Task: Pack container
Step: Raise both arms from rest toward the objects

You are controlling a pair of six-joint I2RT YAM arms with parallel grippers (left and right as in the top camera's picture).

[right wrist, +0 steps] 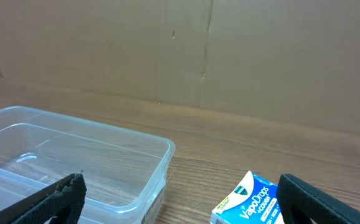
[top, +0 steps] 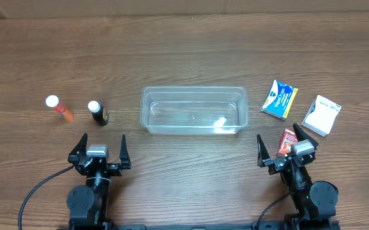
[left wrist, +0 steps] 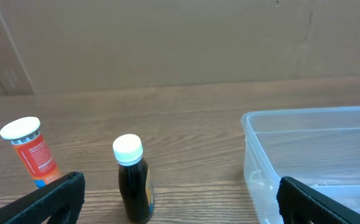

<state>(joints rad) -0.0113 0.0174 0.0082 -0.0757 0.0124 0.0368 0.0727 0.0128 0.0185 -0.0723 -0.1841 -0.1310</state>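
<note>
From overhead, the container (top: 193, 110) sits mid-table with nothing in it, long side facing the arms. The orange bottle (top: 59, 108) and dark bottle (top: 97, 113) stand to its left. A blue box (top: 279, 99) and white box (top: 321, 115) lie to its right. A red packet (top: 289, 139) is partly hidden under the right claw (top: 279, 142), so what it is remains unclear. The left claw (top: 103, 144) and the right claw are both spread wide and hold nothing.

The left wrist view has the dark bottle upright between the open fingers, the orange one leaning further left, and the container's corner at right. A sensible first pick is the dark bottle: advance low, centre the fingers on its body below the white cap, and close gently so it doesn't tip.

In the right wrist view, the blue box lies just ahead and the container's near corner is at left. Grip the box across its narrow faces and lift it clear of the rim before releasing.
</note>
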